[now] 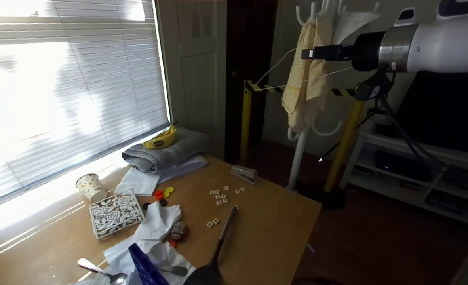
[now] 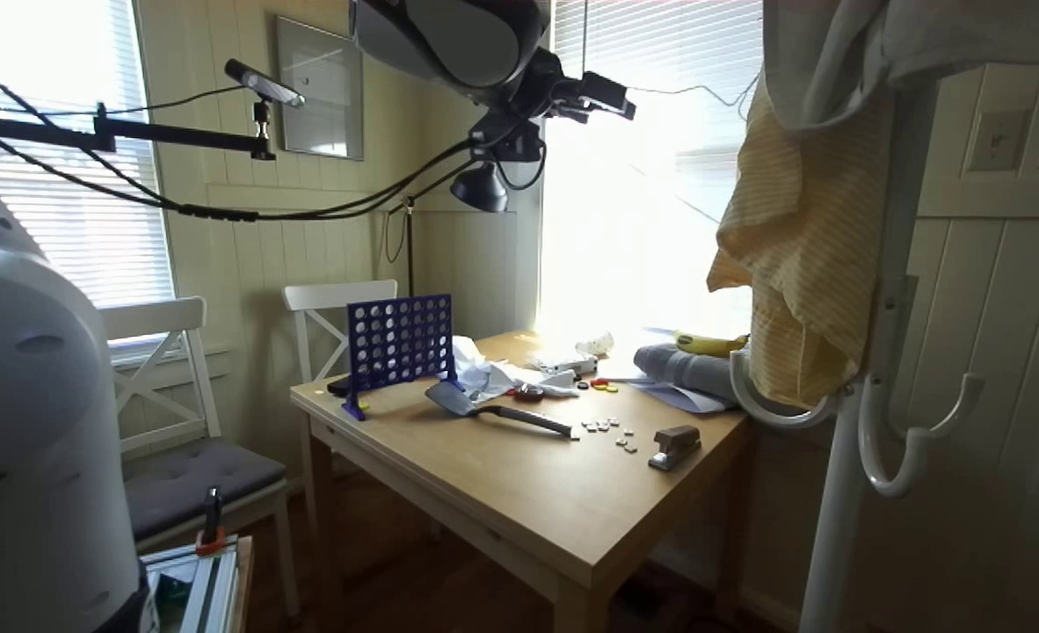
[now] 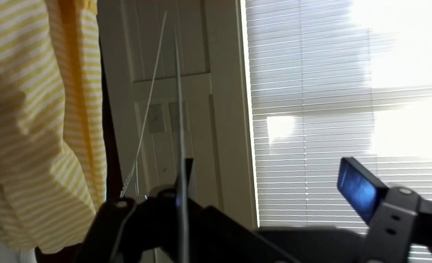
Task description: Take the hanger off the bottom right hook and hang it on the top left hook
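Hanger (image 3: 181, 153), thin bare wire, is running closest to the wrist camera, one blurred side crossing in front of the claw (image 3: 269, 180) at its left finger; contact unclear. Claw fingers are standing wide apart. In an exterior view, the arm (image 1: 448, 43) is reaching in from the right; the hanger's two sides are fanning rightward from a corner toward claw and coat rack (image 1: 298, 158); can't tell whether the coat rack is carrying it. Yellow-striped garment (image 3: 33, 128) is hanging on the coat rack, left of the claw in the wrist view. Surface (image 1: 273, 237) is holding clutter: stapler (image 1: 244, 174) sitting near the far edge, letter tiles (image 1: 223, 196) lying scattered just nearer, spatula (image 1: 225, 227) lying with its handle pointing far, blue grid (image 2: 401, 343) standing upright, banana-shaped pouch (image 1: 162, 139) resting on a folded grey towel (image 1: 188, 140) at far left.
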Motion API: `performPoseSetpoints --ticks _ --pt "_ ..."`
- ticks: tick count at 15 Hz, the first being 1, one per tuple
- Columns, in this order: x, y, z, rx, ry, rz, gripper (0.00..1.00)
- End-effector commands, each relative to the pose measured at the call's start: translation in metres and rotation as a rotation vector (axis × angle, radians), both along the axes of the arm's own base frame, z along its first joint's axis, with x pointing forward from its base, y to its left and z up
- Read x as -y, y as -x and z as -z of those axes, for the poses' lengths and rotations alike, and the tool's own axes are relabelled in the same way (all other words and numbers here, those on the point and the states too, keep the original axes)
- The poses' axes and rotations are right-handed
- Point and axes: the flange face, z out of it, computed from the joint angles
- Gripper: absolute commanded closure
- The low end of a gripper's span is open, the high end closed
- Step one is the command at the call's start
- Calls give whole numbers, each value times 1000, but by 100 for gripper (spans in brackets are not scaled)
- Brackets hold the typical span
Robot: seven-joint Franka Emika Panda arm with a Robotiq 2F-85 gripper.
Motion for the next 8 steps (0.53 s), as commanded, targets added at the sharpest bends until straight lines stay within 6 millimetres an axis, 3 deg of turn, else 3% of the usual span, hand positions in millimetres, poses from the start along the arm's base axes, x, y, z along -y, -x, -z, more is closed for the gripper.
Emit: performPoseSetpoints --ticks 1,5,8 --pt "7 10 -21 -35 -132 -121 0" --pt "12 20 -40 -80 -248 -261 0" --pt "17 28 -43 -130 -341 -360 0"
